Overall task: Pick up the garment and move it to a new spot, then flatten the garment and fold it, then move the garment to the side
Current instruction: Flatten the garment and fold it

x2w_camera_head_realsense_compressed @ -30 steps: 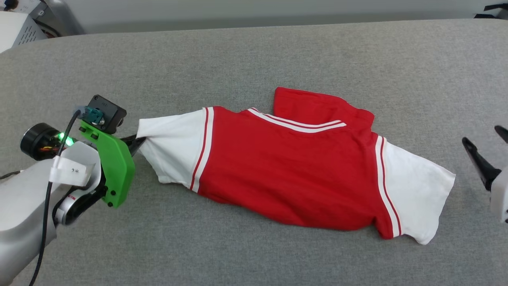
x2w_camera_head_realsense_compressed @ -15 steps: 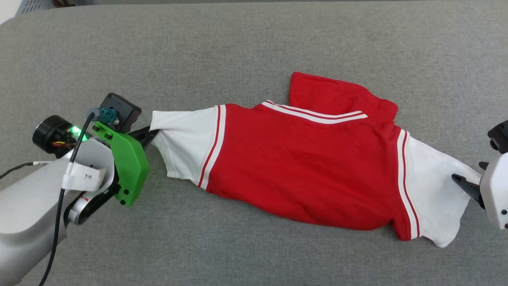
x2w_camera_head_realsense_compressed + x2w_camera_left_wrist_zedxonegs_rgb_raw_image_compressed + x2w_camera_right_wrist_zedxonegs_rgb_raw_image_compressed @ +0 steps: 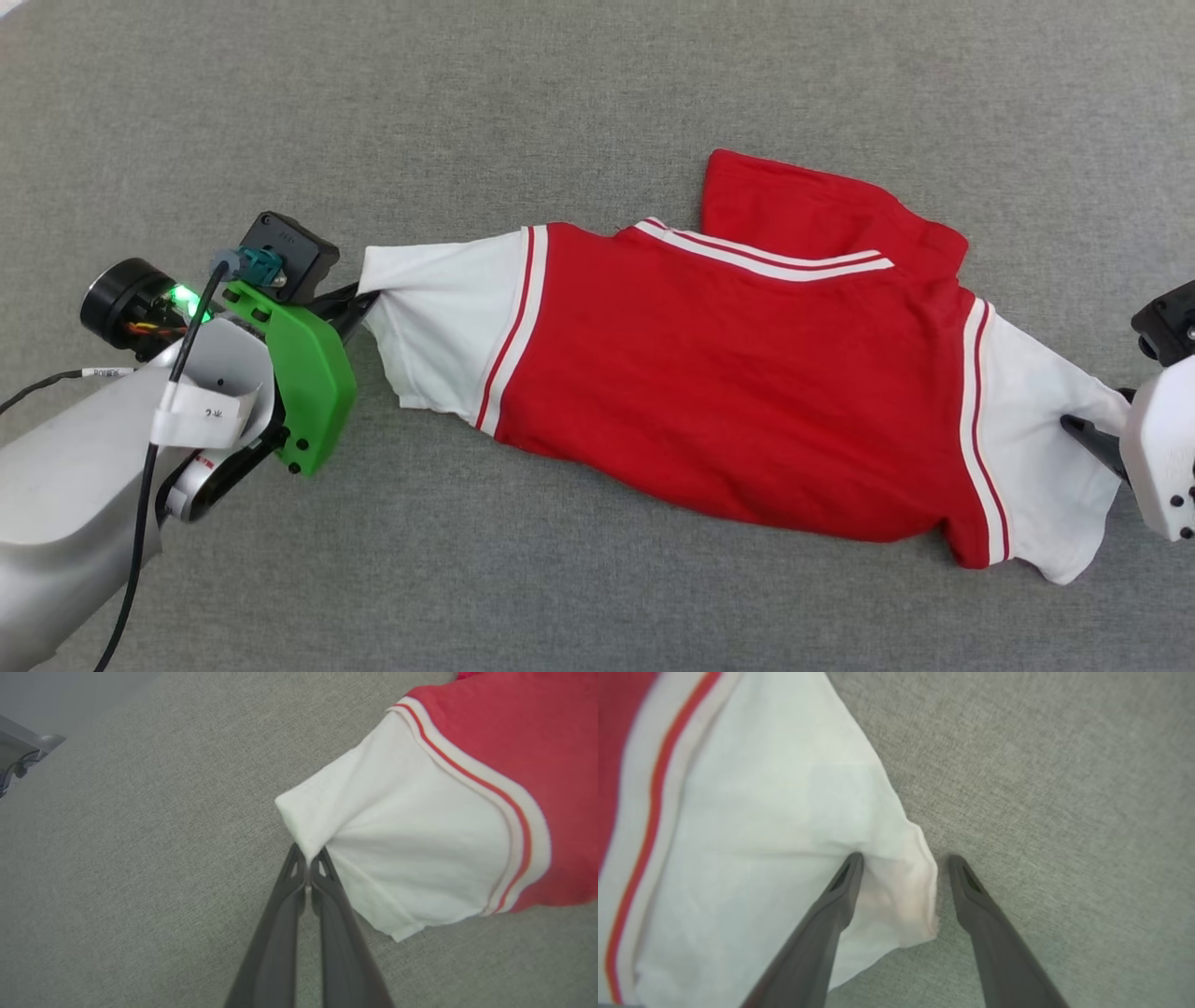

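From the head camera, the left arm's pale forearm enters at the lower left and angles up toward the middle, with a green bracket (image 3: 303, 383) at the wrist and a black cable (image 3: 140, 485) running along it. The left gripper (image 3: 359, 303) lies low over the grey cloth surface (image 3: 597, 93), its dark fingers meeting the cuff of a white sleeve. The garment (image 3: 728, 373) stretches away from those fingertips, lying on its plain red side (no lettering shows), with a red flap doubled over past the striped collar trim. At the garment's far end, the right gripper (image 3: 1097, 420) comes in from the right edge behind a white wrist housing, with one dark finger on the other white sleeve.

From the left wrist camera, the left gripper (image 3: 308, 856) has its two fingers pressed together on a corner of the sleeve's hem. The white cloth fans out ahead and to the right of the tips, with striped trim and then red body beyond.

From the right wrist camera, the right gripper (image 3: 904, 858) is spread. Its left fingertip dents the white sleeve, and its right one sits on bare grey cloth just past the hem, so the sleeve's edge lies between them.
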